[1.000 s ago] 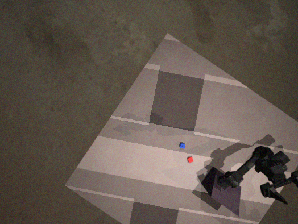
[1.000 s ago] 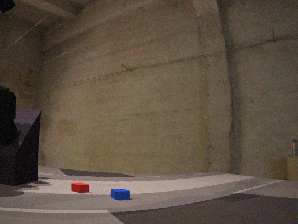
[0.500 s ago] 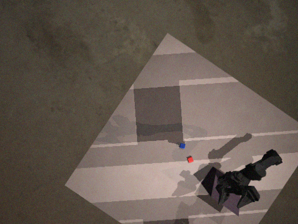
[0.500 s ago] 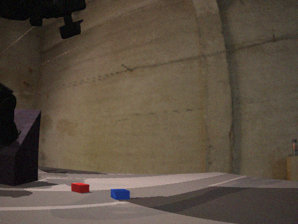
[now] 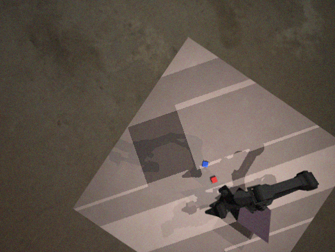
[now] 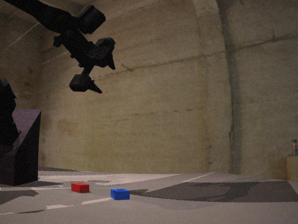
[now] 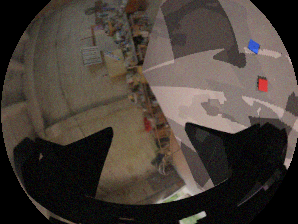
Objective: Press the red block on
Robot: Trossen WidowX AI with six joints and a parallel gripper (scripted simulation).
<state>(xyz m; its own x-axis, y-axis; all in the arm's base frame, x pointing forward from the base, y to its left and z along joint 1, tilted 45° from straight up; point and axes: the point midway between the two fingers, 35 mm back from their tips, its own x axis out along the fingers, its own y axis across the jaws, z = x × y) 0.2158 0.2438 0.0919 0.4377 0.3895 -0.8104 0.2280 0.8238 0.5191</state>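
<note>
ok so the gripper point(image 5: 213, 201) point(image 6: 108, 81) point(image 7: 149, 128) is wide open w/ nothing in it, fingers spread up above the counter point(image 5: 217, 121) point(image 6: 170, 216) point(image 7: 165, 85). Red block point(image 5: 214, 180) point(image 6: 80, 187) point(image 7: 263, 85) is sitting on the counter, well in from the edges, near the blue block point(image 5: 205, 164) point(image 6: 120, 194) point(image 7: 254, 46) but def not touching it. Blue's a bit closer to the counter's top corner in the top view, tbh that corner's well away from both. Purple wedge point(image 5: 256, 224) point(image 6: 27, 159) is nearer the lower right edge, under the black arm point(image 5: 284, 192) point(image 6: 54, 17).
</note>
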